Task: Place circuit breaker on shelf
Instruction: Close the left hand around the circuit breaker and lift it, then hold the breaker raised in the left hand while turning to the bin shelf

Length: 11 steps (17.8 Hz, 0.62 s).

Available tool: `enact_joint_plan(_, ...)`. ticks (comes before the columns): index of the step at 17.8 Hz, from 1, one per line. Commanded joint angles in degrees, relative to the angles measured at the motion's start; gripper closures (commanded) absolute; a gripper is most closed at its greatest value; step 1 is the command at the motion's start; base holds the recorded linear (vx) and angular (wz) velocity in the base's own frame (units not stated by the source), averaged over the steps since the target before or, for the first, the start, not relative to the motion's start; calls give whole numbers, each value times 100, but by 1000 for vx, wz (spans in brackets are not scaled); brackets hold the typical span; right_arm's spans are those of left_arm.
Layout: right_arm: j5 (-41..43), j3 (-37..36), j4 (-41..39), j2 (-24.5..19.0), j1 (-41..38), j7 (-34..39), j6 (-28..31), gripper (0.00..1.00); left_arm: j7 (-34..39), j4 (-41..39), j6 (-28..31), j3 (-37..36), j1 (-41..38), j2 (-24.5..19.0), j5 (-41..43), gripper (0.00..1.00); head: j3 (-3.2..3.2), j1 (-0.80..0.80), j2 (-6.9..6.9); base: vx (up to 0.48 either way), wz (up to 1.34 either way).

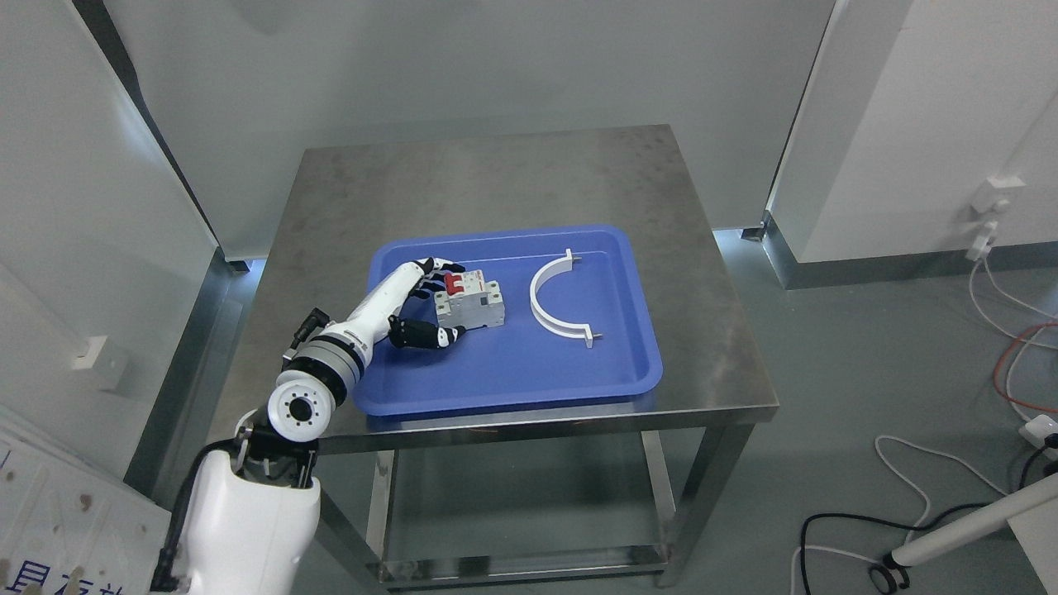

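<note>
Fingers: the left hand (426,304) has its upper fingers (442,268) over the breaker's far edge and its thumb (430,335) at the near edge, curled around it; whether they press it tight, I cannot tell.
Circuit breaker: the circuit breaker (469,304), grey with red switches, sits in the tray's left half.
Tray: the blue tray (512,380) rests on the desk, toward its front.
Bracket: a white curved bracket (555,299) lies right of the breaker, apart from it.
Desk: the steel desk (496,178) shows bare metal behind the tray and along both sides.
Room: pale walls surround the desk; cables (909,496) trail on the grey floor to its right.
</note>
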<state>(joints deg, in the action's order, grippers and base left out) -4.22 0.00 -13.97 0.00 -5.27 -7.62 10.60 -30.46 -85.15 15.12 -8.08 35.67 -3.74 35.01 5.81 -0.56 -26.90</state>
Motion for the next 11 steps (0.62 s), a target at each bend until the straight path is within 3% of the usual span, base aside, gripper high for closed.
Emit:
enact_joint_plan(1,0,114,0,100,0,-12,-603,0,14,201,-359,306,-16,259,85,70,0,0,0,0,0)
enact_joint_plan(4,0,114,0,100,0,-12,-603,0,14,227,-764,648,-16,274,68,83,0,0,0,0,0)
enact_joint_plan(8,0,114,0,100,0,-20,-603,0,907,157,-1835,1439,89,274,-501,81,0,0,0,0,0)
enact_joint_plan(11,0,114,0,100,0,-20,-603,0,1638,-36,-2214,1721,55,274,-1414,79,0,0,0,5,-23)
